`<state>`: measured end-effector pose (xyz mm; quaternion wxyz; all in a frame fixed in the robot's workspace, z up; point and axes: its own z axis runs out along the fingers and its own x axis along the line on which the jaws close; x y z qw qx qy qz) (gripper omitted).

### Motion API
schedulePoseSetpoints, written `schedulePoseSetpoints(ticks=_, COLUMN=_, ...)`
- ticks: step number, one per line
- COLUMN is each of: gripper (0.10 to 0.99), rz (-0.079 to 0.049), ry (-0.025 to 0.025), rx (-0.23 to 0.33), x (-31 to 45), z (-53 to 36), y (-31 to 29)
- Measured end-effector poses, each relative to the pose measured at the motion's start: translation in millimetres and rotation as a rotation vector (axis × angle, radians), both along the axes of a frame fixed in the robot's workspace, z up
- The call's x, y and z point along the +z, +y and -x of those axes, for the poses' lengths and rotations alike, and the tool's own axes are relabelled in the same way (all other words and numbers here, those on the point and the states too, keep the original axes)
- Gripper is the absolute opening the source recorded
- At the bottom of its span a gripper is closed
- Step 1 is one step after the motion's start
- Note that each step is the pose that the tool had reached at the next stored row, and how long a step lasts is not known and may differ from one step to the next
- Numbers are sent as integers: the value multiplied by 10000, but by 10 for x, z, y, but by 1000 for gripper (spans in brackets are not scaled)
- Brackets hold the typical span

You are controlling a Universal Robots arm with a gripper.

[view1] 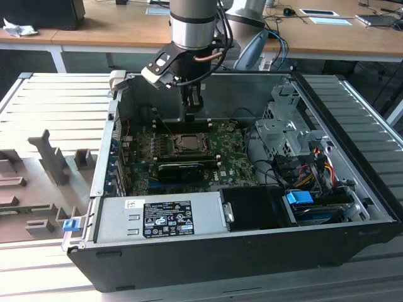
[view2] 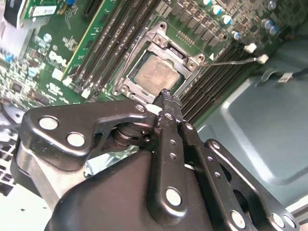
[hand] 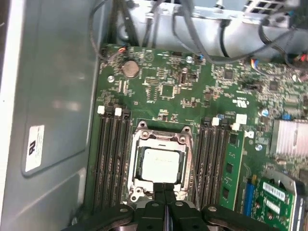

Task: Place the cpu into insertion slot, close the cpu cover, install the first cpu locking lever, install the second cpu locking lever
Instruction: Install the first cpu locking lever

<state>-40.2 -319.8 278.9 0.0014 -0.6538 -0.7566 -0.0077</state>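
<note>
The cpu (hand: pixel 161 163) (view2: pixel 155 77), a pale silver square, lies in the insertion slot (view1: pixel 187 143) on the green board. The cpu cover (hand: pixel 139 144) (view2: pixel 144 45) lies flat around it as a metal frame, the chip showing through its window. I cannot tell how the locking levers stand. My gripper (hand: pixel 164 186) (view2: pixel 166 94) hangs just above the socket's edge, on the side toward the case's back wall in the exterior view (view1: pixel 191 115). Its fingers are pressed together with nothing between them.
Black memory slots (hand: pixel 111 159) flank the socket on both sides. A long black card with a white label (view1: pixel 182 168) sits in front of it, then the power supply (view1: pixel 160 217). A drive cage (view1: pixel 286 129) and cables (view1: pixel 308 170) fill the exterior view's right.
</note>
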Motion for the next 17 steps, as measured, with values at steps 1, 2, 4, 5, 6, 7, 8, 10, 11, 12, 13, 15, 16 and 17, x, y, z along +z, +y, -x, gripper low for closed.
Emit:
schedulePoseSetpoints(ticks=1, gripper=106, rz=0, ry=0, rx=35, x=0, z=0, y=0)
schedulePoseSetpoints(ticks=2, gripper=106, rz=1, ry=1, rx=75, x=0, z=0, y=0)
schedulePoseSetpoints(ticks=4, gripper=106, rz=-3, ry=1, rx=347, x=3, z=0, y=-1)
schedulePoseSetpoints(ticks=5, gripper=106, rz=-4, ry=0, rx=543, x=2, z=0, y=-1)
schedulePoseSetpoints(ticks=6, gripper=106, rz=-4, ry=0, rx=875, x=3, z=0, y=-1)
schedulePoseSetpoints(ticks=7, gripper=106, rz=-4, ry=0, rx=1225, x=3, z=0, y=-1)
schedulePoseSetpoints(ticks=8, gripper=106, rz=-4, ry=1, rx=1432, x=2, z=0, y=-1)
schedulePoseSetpoints(ticks=10, gripper=106, rz=-4, ry=1, rx=1884, x=3, z=0, y=-1)
schedulePoseSetpoints(ticks=11, gripper=106, rz=-4, ry=1, rx=2086, x=3, z=0, y=-1)
schedulePoseSetpoints(ticks=12, gripper=106, rz=-4, ry=1, rx=2429, x=3, z=0, y=-1)
schedulePoseSetpoints(ticks=13, gripper=106, rz=-4, ry=1, rx=2636, x=2, z=0, y=-1)
schedulePoseSetpoints(ticks=15, gripper=106, rz=-4, ry=1, rx=3094, x=2, z=0, y=-1)
schedulePoseSetpoints(ticks=16, gripper=106, rz=-4, ry=1, rx=3274, x=2, z=0, y=-1)
schedulePoseSetpoints(ticks=17, gripper=106, rz=-4, ry=1, rx=3453, x=1, z=0, y=-1)
